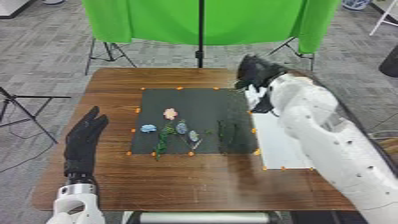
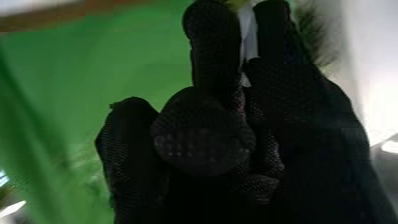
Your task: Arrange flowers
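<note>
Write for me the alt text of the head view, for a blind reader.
The robot's right hand is by the far right corner of a dark sheet bearing a pink flower, a blue flower and green stems; its left hand is left of the sheet.

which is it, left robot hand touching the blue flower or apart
Apart: in the head view, bare table shows between the left robot hand and the blue flower.
</note>
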`<control>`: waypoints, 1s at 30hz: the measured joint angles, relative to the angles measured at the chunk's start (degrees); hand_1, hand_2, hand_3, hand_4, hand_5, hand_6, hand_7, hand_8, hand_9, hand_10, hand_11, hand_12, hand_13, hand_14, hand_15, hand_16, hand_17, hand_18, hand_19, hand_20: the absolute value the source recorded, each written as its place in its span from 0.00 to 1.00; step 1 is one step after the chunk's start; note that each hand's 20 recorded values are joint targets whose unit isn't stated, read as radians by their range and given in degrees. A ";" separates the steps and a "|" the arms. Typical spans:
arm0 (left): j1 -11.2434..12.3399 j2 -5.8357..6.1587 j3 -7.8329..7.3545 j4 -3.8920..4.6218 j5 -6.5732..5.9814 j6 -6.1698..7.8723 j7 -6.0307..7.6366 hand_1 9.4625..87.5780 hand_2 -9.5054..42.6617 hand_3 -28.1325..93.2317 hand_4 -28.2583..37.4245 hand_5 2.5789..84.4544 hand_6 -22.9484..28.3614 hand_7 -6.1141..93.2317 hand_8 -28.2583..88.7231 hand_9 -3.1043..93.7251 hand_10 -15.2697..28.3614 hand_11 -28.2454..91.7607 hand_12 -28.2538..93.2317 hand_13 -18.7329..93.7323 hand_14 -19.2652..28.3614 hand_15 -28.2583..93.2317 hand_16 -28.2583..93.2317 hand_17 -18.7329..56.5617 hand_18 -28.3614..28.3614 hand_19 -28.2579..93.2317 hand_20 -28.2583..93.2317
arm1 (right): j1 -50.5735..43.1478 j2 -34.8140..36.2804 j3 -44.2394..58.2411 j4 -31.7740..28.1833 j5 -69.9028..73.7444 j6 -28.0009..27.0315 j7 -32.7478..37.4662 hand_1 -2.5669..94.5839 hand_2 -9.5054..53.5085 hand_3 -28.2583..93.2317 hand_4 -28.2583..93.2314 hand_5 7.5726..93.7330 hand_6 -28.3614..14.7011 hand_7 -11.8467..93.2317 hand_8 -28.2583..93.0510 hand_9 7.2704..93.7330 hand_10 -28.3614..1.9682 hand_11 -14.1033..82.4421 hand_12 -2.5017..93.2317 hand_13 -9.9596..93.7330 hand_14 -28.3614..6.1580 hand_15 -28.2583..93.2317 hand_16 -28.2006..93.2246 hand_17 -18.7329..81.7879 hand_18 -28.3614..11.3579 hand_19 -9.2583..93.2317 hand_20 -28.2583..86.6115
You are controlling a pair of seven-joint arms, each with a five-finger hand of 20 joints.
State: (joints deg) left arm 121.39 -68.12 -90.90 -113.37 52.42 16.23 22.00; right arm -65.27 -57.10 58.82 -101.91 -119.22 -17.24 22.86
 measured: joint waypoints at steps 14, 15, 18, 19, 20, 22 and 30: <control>-0.14 -0.08 0.13 0.03 0.04 -0.24 -0.08 0.18 0.06 0.80 0.13 0.50 0.52 0.14 0.20 0.47 0.64 0.36 0.33 0.47 0.71 0.31 0.25 0.33 0.67 0.25 0.38 | -2.00 -4.14 -4.81 2.23 -3.77 -1.56 -3.15 0.73 0.00 0.59 0.17 0.81 0.61 0.34 0.35 0.96 0.64 0.35 0.43 0.99 0.80 0.71 0.53 0.88 0.54 1.00 0.66; -0.14 -0.08 0.13 0.04 0.05 -0.28 -0.08 0.18 0.06 0.80 0.13 0.50 0.52 0.14 0.20 0.47 0.64 0.36 0.33 0.47 0.71 0.31 0.25 0.33 0.67 0.25 0.38 | -2.06 -4.20 -4.81 2.34 -3.86 -1.56 -3.18 0.73 0.00 0.59 0.17 0.81 0.61 0.34 0.35 0.96 0.64 0.35 0.43 0.99 0.80 0.71 0.53 0.88 0.54 1.00 0.66; -0.14 -0.08 0.15 0.04 0.07 -0.41 -0.08 0.18 0.06 0.80 0.13 0.50 0.52 0.14 0.20 0.47 0.64 0.36 0.33 0.47 0.71 0.31 0.25 0.33 0.67 0.25 0.38 | -2.27 -4.31 -4.74 2.59 -4.08 -1.55 -3.21 0.71 0.00 0.60 0.16 0.80 0.62 0.35 0.35 0.96 0.64 0.37 0.43 0.99 0.80 0.71 0.53 0.88 0.54 1.00 0.66; -0.14 -0.08 0.16 0.04 0.08 -0.47 -0.08 0.18 0.06 0.80 0.13 0.50 0.52 0.14 0.20 0.47 0.64 0.36 0.33 0.47 0.71 0.31 0.25 0.33 0.67 0.25 0.38 | -2.35 -4.34 -4.70 2.67 -4.14 -1.55 -3.23 0.71 0.00 0.61 0.16 0.80 0.62 0.35 0.35 0.96 0.63 0.37 0.43 0.99 0.80 0.71 0.53 0.88 0.54 1.00 0.66; -0.14 -0.08 0.16 0.04 0.09 -0.51 -0.08 0.18 0.06 0.80 0.13 0.50 0.52 0.14 0.20 0.47 0.64 0.36 0.33 0.47 0.71 0.31 0.25 0.33 0.67 0.25 0.38 | -2.41 -4.35 -4.67 2.76 -4.19 -1.55 -3.24 0.70 0.00 0.61 0.16 0.80 0.62 0.35 0.35 0.95 0.63 0.38 0.42 0.99 0.80 0.71 0.52 0.88 0.54 1.00 0.66; -0.14 -0.08 0.16 0.04 0.09 -0.62 -0.08 0.18 0.06 0.80 0.13 0.50 0.52 0.14 0.20 0.47 0.64 0.36 0.33 0.47 0.71 0.31 0.25 0.33 0.67 0.25 0.38 | -2.58 -4.40 -4.51 2.89 -4.23 -1.58 -3.28 0.69 0.00 0.62 0.15 0.80 0.62 0.35 0.35 0.95 0.63 0.40 0.41 0.99 0.80 0.71 0.52 0.88 0.53 1.00 0.67; -0.14 -0.12 0.16 0.06 0.13 -0.98 -0.17 0.18 0.06 0.80 0.14 0.50 0.52 0.14 0.20 0.47 0.64 0.36 0.33 0.47 0.71 0.31 0.25 0.33 0.68 0.25 0.38 | -3.07 -4.62 -3.56 3.79 -5.28 -2.35 -3.63 0.68 0.00 0.62 0.15 0.78 0.63 0.34 0.35 0.93 0.60 0.41 0.41 0.98 0.79 0.71 0.53 0.87 0.52 1.00 0.67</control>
State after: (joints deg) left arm 121.25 -68.24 -90.74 -113.31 52.55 15.25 21.83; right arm -68.33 -61.72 55.26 -98.12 -124.50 -19.58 19.23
